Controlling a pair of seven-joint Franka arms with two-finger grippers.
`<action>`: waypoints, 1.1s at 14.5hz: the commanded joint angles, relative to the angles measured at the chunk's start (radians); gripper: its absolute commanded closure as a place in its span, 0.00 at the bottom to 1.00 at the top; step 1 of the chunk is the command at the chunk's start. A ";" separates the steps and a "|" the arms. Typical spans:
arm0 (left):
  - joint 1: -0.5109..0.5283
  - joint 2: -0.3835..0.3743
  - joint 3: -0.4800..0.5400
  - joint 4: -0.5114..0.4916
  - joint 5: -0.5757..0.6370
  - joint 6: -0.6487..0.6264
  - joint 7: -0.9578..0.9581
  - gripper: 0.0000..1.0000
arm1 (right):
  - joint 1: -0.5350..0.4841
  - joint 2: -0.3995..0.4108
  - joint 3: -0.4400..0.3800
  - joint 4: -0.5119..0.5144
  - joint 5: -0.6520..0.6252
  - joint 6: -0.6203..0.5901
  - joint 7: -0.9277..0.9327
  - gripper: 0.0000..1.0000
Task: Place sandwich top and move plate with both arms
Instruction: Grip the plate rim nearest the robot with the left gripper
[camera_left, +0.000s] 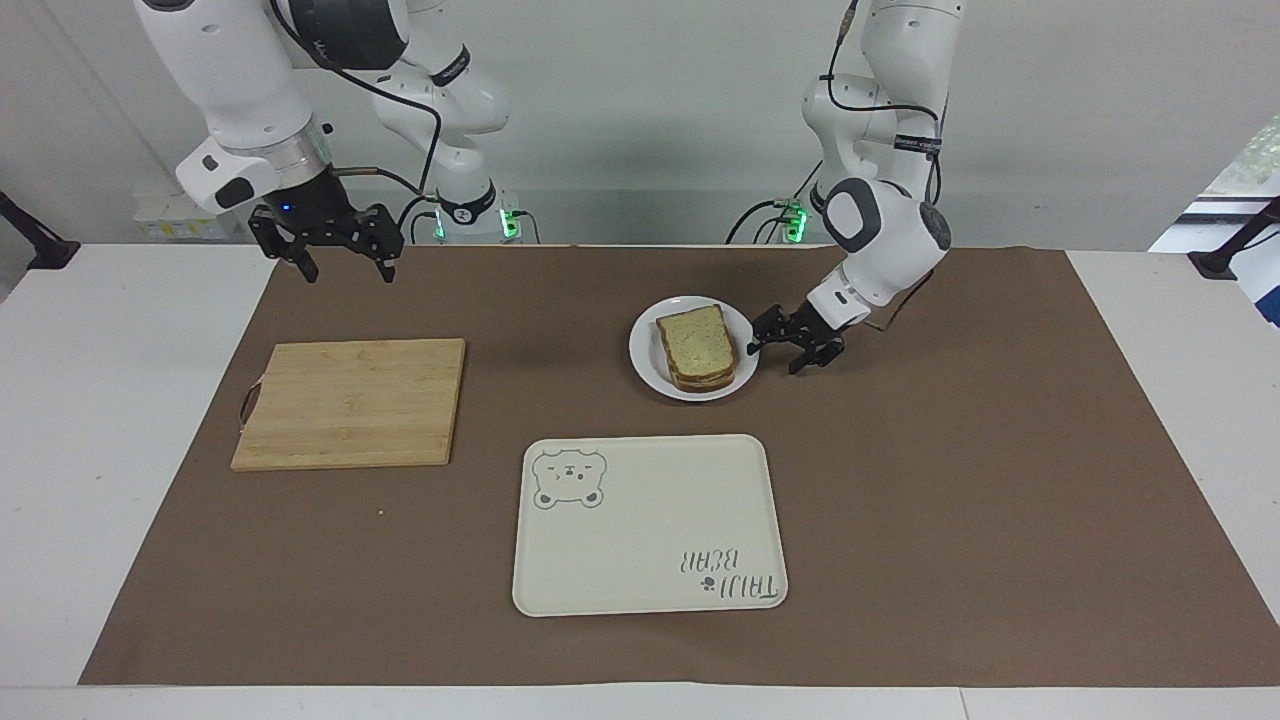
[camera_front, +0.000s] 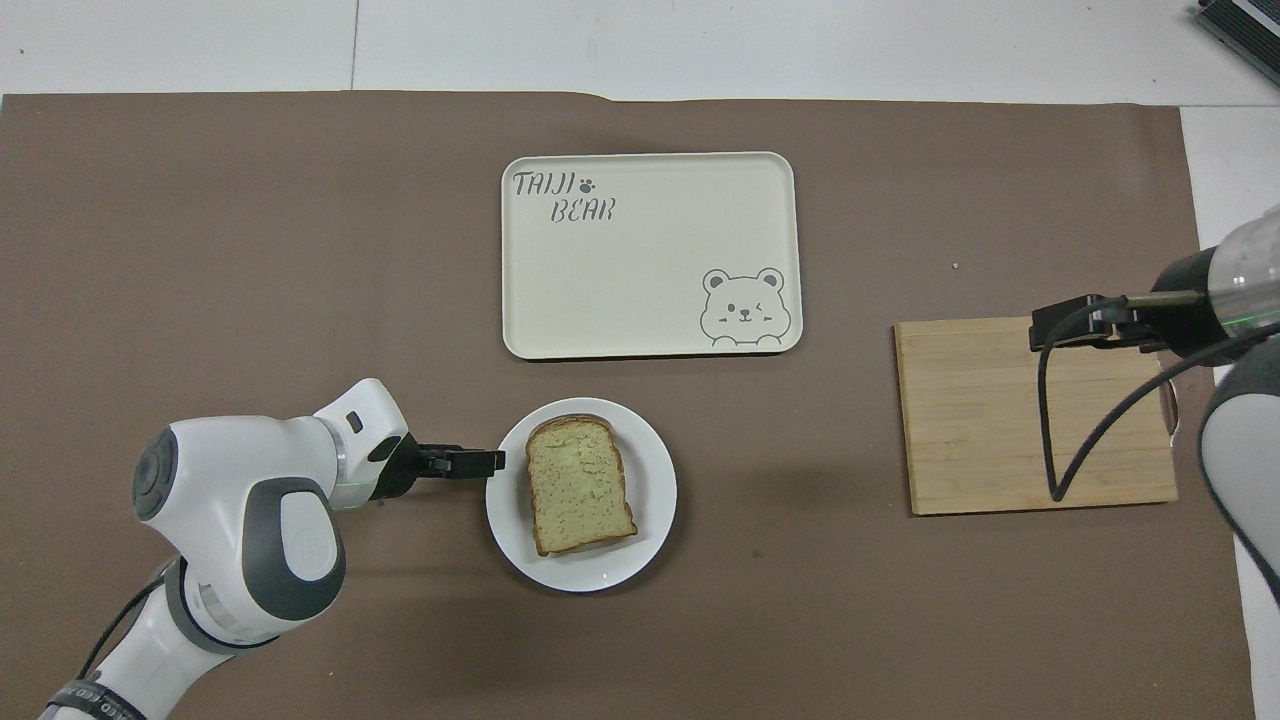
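Currently, sandwich top (camera_left: 697, 338): on the stacked slices on the plate (camera_left: 648, 370), mid-tabletop toward the robots' edge.
Left gripper (camera_left: 780, 351): fingers spread, at the plate's rim.
Right gripper (camera_left: 342, 268): fingers spread, empty, raised above the cutting board.

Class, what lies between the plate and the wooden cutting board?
Nothing: only bare brown mat separates the plate from the cutting board, clearest in the overhead view.

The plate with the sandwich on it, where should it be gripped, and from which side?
Grip the plate by its bare rim on the left arm's end, where the open left gripper sits level with it. The sandwich top covers the centre, so only the thin raised edge is free.
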 joint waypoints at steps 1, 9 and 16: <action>-0.041 -0.013 0.013 -0.042 -0.023 0.018 0.020 0.40 | -0.002 0.024 0.003 0.025 -0.014 -0.009 -0.016 0.00; -0.093 -0.021 0.013 -0.048 -0.177 0.041 0.022 1.00 | 0.029 0.020 -0.034 0.017 -0.017 0.011 -0.065 0.00; -0.084 -0.023 0.013 -0.031 -0.187 0.032 0.023 1.00 | 0.019 0.020 -0.032 0.017 0.003 0.012 -0.062 0.00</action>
